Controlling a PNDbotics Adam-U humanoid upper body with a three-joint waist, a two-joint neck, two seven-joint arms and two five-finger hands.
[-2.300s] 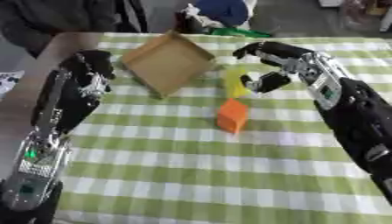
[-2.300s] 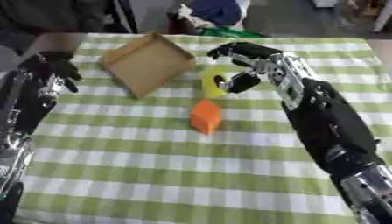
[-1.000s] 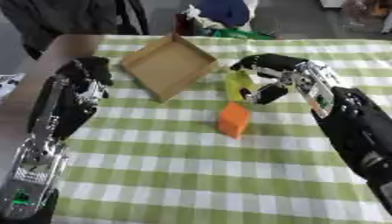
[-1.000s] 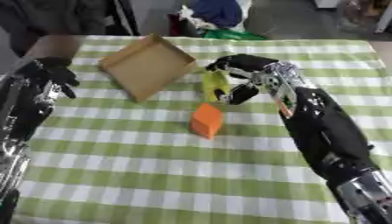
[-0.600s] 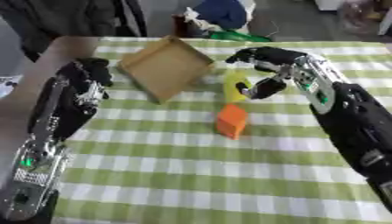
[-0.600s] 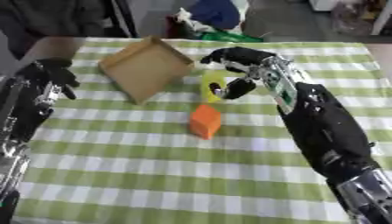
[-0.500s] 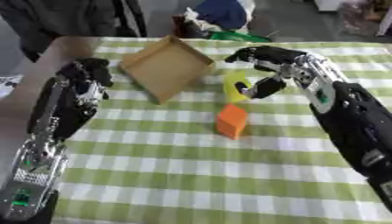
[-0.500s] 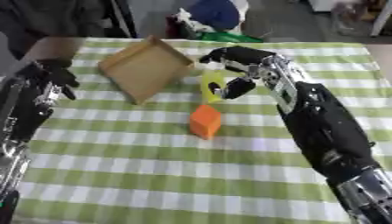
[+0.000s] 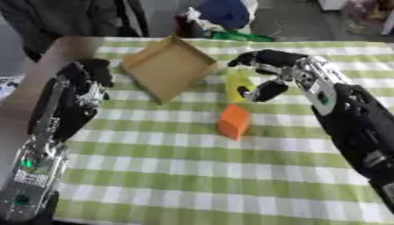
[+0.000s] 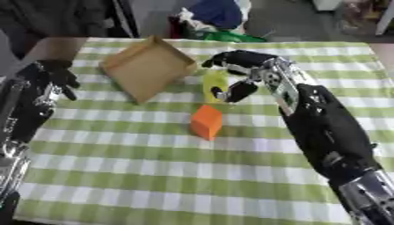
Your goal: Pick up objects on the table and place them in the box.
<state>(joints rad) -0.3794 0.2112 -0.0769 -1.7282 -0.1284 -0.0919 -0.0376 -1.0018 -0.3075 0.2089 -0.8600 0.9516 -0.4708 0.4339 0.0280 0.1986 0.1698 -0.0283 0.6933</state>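
Checked cloth (image 9: pixel 192 176): right robot hand (image 9: pixel 265 77) open at upright yellow obj (image 9: pixel 237 82) (long axis vertical).

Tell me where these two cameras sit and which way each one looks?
Left eye view: in the robot's head, looking down at the checked table; both arms show, left hand beside the box, right hand open beside the yellow object.
Right eye view: same head, slightly to the side, same downward look, both arms.
Shared: box, yellow object, orange block, both hands.

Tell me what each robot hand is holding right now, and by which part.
The right robot hand is open at the yellow object, near its upper part. The left robot hand holds nothing.
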